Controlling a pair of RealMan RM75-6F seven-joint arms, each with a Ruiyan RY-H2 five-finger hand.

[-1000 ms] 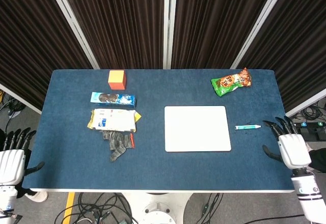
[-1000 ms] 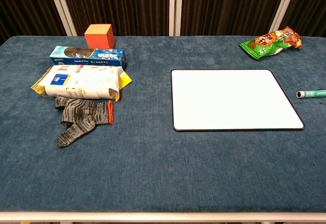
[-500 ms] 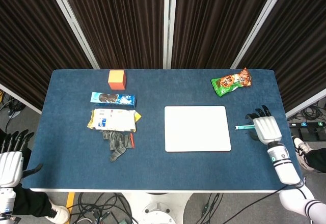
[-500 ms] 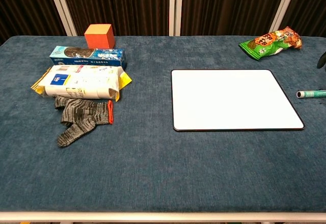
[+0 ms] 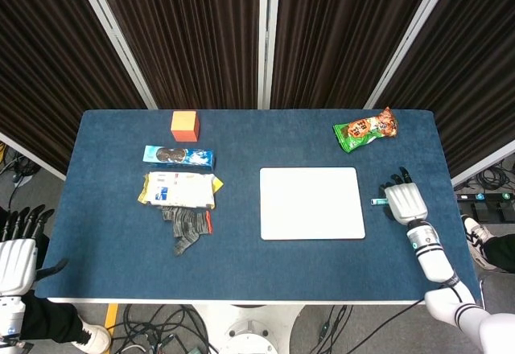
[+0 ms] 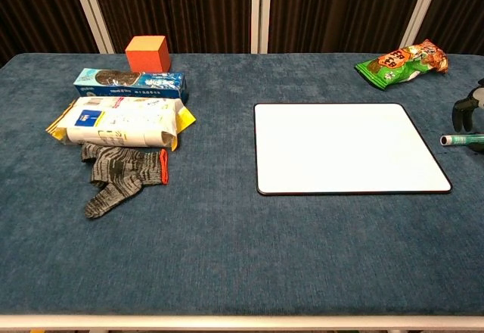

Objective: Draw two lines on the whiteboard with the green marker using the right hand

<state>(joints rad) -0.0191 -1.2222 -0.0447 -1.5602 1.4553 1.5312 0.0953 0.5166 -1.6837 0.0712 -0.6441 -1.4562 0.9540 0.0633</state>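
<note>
The right hand (image 5: 405,202), fingers apart and empty, is down at the tabletop beside the green marker (image 5: 377,202); a misjudged closure risks rolling it across the tabletop (image 5: 241,265).

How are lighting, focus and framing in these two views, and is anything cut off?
Head view: even light, sharp, soft shadows, no glare on the whiteboard. Chest view: equally sharp, but the right edge crops the green marker and shows only fingers of the right hand.
</note>
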